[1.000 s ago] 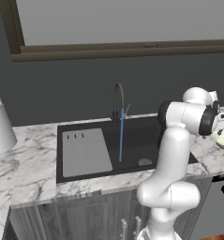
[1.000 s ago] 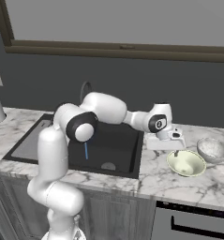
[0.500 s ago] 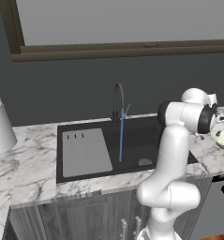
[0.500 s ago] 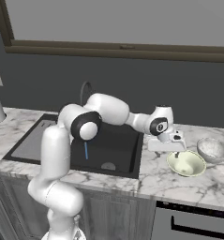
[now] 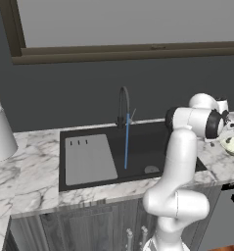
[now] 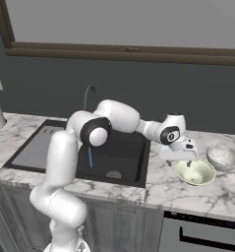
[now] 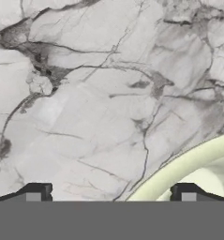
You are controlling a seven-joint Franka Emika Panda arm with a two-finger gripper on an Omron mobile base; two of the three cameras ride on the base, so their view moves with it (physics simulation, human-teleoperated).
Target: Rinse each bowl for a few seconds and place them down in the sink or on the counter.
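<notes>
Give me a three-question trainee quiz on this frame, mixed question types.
1. True or false: water runs from the faucet into the sink.
2. How many bowls sit on the counter? A) one B) two C) three
3. Fill in: the gripper is ____ over the rim of the cream bowl, right of the sink.

Key: 1 true; 2 B, counting the grey bowl; 3 open.

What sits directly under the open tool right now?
Under the tool: the far rim of the cream bowl and bare marble counter. Whether that bowl holds anything is partly hidden by the tool.
</notes>
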